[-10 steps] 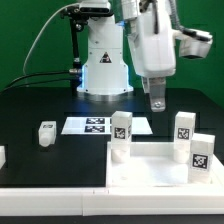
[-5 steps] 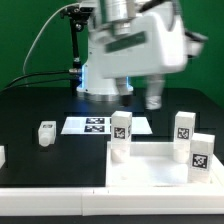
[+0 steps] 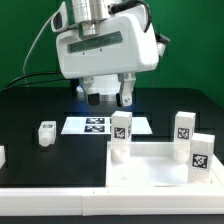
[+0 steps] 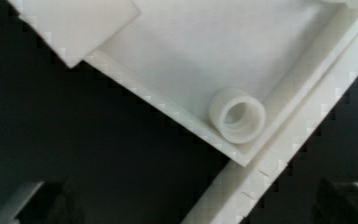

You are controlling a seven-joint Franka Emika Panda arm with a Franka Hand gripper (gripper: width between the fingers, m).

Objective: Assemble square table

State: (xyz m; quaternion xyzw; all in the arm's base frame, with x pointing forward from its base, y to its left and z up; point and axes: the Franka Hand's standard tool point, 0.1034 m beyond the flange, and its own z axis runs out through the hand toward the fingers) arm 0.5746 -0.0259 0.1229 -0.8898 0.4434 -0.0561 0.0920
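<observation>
The square table's white panel [image 3: 150,172] lies at the front right, rim up. Three white tagged legs stand upright at its corners: one at the back left [image 3: 121,135], one at the back right [image 3: 185,127], one at the right [image 3: 200,153]. A fourth leg [image 3: 47,133] lies loose on the black table to the left. My gripper [image 3: 110,96] hangs open and empty high over the back of the table. In the wrist view, the panel [image 4: 167,60] shows a round socket [image 4: 242,114] beside its rim, with my dark fingertips [image 4: 30,203] wide apart.
The marker board [image 3: 98,125] lies flat under the gripper, behind the panel. White border strips run along the front [image 3: 50,200]. The robot base [image 3: 105,85] stands at the back.
The arm has swung toward the exterior view's left and turned, carrying the open gripper from above the panel's back edge to above the marker board. The parts have not moved.
</observation>
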